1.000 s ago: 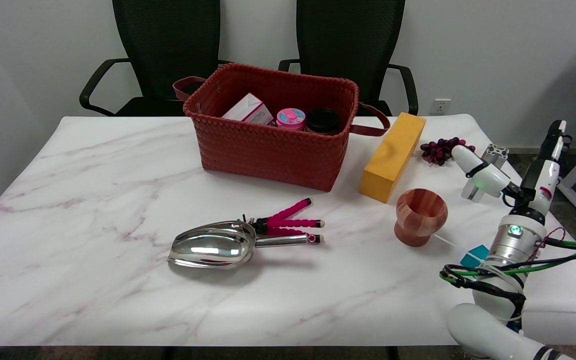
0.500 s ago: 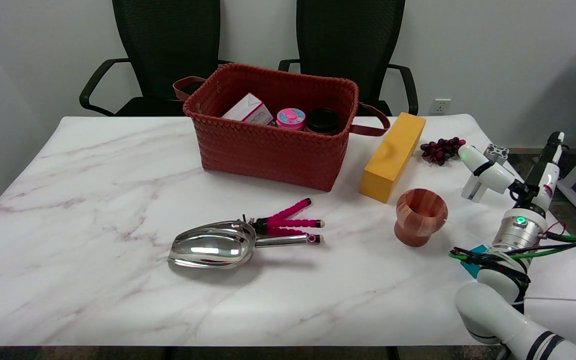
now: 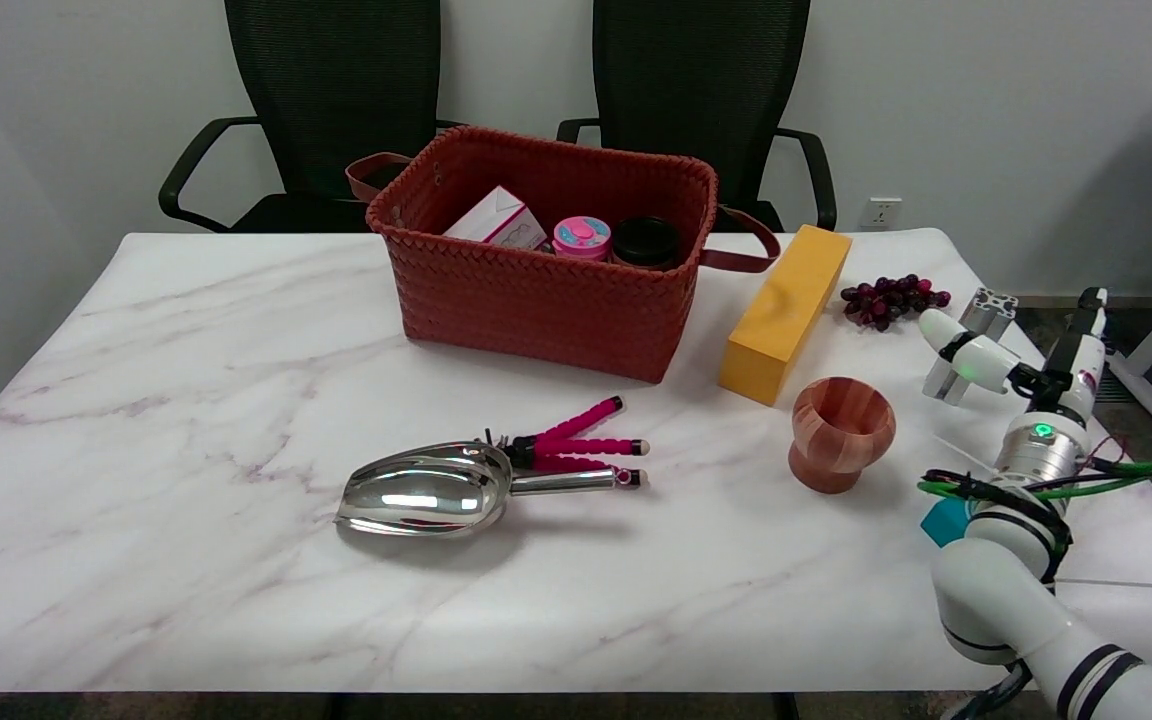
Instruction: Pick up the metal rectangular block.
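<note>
Head view: red basket (image 3: pixel 546 290) holds a box, pink-lidded jar and black jar; robot hand (image 3: pixel 971 362) grip unclear.

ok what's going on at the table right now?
The right arm reaches in from the table's right edge with its right hand near the metal rectangular block, which lies by the far right edge next to the grapes. The block looks not yet lifted, and the hand's grip can't be made out from this view. The red basket, yellow block, wooden cup and metal scoop sit untouched.
</note>
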Controlling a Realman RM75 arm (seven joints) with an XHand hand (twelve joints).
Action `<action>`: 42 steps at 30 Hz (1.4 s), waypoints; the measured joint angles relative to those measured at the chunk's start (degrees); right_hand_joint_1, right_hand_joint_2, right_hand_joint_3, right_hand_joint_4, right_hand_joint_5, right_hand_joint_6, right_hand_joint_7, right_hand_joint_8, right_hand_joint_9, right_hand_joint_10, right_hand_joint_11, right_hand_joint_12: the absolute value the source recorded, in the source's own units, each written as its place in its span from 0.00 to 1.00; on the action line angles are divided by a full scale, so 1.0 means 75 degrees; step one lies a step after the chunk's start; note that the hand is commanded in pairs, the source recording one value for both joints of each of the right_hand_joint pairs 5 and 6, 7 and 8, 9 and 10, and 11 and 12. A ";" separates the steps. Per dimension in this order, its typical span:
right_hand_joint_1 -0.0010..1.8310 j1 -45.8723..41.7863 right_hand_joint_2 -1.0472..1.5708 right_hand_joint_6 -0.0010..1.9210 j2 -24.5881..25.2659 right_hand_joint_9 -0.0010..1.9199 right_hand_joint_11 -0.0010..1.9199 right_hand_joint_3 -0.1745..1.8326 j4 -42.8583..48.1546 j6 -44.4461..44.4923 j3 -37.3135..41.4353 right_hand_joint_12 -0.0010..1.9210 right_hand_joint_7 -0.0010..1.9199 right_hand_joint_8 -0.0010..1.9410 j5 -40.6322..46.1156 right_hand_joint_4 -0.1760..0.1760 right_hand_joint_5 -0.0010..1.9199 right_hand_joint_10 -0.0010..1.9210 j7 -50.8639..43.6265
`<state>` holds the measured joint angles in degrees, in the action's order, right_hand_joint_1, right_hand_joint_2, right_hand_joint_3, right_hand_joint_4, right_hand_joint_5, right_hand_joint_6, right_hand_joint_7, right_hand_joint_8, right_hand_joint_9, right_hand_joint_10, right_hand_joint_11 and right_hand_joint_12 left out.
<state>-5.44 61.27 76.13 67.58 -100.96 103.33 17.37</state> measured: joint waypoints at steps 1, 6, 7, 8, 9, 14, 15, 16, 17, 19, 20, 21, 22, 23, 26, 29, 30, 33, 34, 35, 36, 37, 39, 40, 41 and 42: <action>0.69 0.0004 0.52 0.00 0.0000 0.00 0.00 0.32 -0.0001 -0.0095 0.0048 0.00 0.00 0.00 0.0030 0.50 0.00 0.00 -0.0037; 0.69 0.0017 0.53 0.00 -0.0007 0.00 0.00 0.35 -0.0016 -0.0582 0.0307 0.00 0.00 0.00 0.0162 0.50 0.00 0.00 -0.0205; 0.69 0.0023 0.53 0.00 -0.0007 0.00 0.00 0.35 -0.0022 -0.0659 0.0350 0.00 0.00 0.00 0.0185 0.50 0.00 0.00 -0.0231; 0.69 0.0030 0.54 0.00 -0.0009 0.00 0.00 0.36 -0.0028 -0.0736 0.0399 0.00 0.00 0.00 0.0208 0.50 0.00 0.00 -0.0258; 0.69 0.0035 0.54 0.00 -0.0010 0.00 0.00 0.36 -0.0032 -0.0794 0.0431 0.00 0.00 0.00 0.0227 0.50 0.00 0.00 -0.0278; 0.69 0.0071 0.54 0.00 -0.0021 0.00 0.00 0.39 -0.0059 -0.1069 0.0591 0.00 0.00 0.00 0.0337 0.50 0.00 0.00 -0.0361; 0.69 0.0081 0.54 0.00 -0.0023 0.00 0.00 0.40 -0.0064 -0.1130 0.0619 0.00 0.00 0.00 0.0359 0.50 0.00 0.00 -0.0372; 0.69 0.0089 0.54 0.00 -0.0026 0.00 0.00 0.40 -0.0071 -0.1185 0.0647 0.00 0.00 0.00 0.0375 0.50 0.00 0.00 -0.0382; 0.69 0.0100 0.54 0.00 -0.0029 0.00 0.00 0.41 -0.0083 -0.1244 0.0678 0.00 0.00 0.00 0.0391 0.50 0.00 0.00 -0.0392; 0.68 0.0126 0.54 0.00 -0.0034 0.00 0.00 0.42 -0.0112 -0.1358 0.0731 0.00 0.00 0.00 0.0423 0.50 0.00 0.00 -0.0408; 0.68 0.0144 0.54 0.00 -0.0037 0.00 0.00 0.43 -0.0132 -0.1420 0.0757 0.00 0.00 0.00 0.0434 0.50 0.00 0.00 -0.0414; 0.68 0.0163 0.54 0.00 -0.0041 0.00 0.00 0.44 -0.0157 -0.1477 0.0777 0.00 0.00 0.00 0.0442 0.50 0.00 0.00 -0.0418; 0.68 0.0189 0.54 0.00 -0.0046 0.00 0.00 0.45 -0.0189 -0.1531 0.0800 0.00 0.00 0.00 0.0454 0.50 0.00 0.00 -0.0421; 0.68 0.0199 0.54 0.00 -0.0049 0.00 0.00 0.45 -0.0204 -0.1557 0.0807 0.00 0.00 0.00 0.0460 0.50 0.00 0.00 -0.0423; 0.68 0.0295 0.54 0.00 -0.0074 0.00 0.00 0.46 -0.0348 -0.1740 0.0853 0.00 0.00 0.00 0.0494 0.50 0.00 0.00 -0.0406; 0.68 0.0405 0.54 0.00 -0.0099 0.00 0.00 0.47 -0.0492 -0.1874 0.0857 0.00 0.00 0.00 0.0516 0.50 0.00 0.00 -0.0346; 0.68 0.0458 0.54 0.00 -0.0112 0.00 0.00 0.47 -0.0562 -0.1922 0.0850 0.00 0.00 0.00 0.0525 0.50 0.00 0.00 -0.0312; 0.68 0.0596 0.54 0.00 -0.0143 0.00 0.00 0.48 -0.0748 -0.2032 0.0794 0.00 0.00 0.00 0.0544 0.50 0.00 0.00 -0.0211; 0.68 0.0643 0.54 0.00 -0.0154 0.00 0.00 0.48 -0.0815 -0.2063 0.0767 0.00 0.00 0.00 0.0546 0.50 0.00 0.00 -0.0167; 0.68 0.0701 0.54 0.00 -0.0166 0.00 0.00 0.49 -0.0895 -0.2093 0.0735 0.00 0.00 0.00 0.0546 0.50 0.00 0.00 -0.0114; 0.68 0.0757 0.54 0.00 -0.0178 0.00 0.00 0.49 -0.0972 -0.2120 0.0701 0.00 0.00 0.00 0.0547 0.50 0.00 0.00 -0.0058; 0.68 0.0808 0.54 0.00 -0.0187 0.00 0.00 0.49 -0.1045 -0.2145 0.0667 0.00 0.00 0.00 0.0547 0.50 0.00 0.00 -0.0002; 0.68 0.0891 0.54 0.00 -0.0206 0.01 0.00 0.49 -0.1169 -0.2175 0.0611 0.00 0.00 0.00 0.0548 0.50 0.00 0.01 0.0093; 0.68 0.0954 0.54 0.00 -0.0220 0.01 0.00 0.49 -0.1258 -0.2198 0.0569 0.00 0.00 0.00 0.0548 0.50 0.00 0.01 0.0181; 0.68 0.1000 0.54 0.00 -0.0229 0.01 0.00 0.49 -0.1324 -0.2210 0.0534 0.00 0.00 0.00 0.0547 0.50 0.00 0.01 0.0243; 0.68 0.1039 0.54 0.00 -0.0237 0.01 0.00 0.50 -0.1384 -0.2227 0.0504 0.00 0.00 0.00 0.0548 0.50 0.00 0.01 0.0311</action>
<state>2.35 59.49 65.75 50.88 -97.18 107.43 19.70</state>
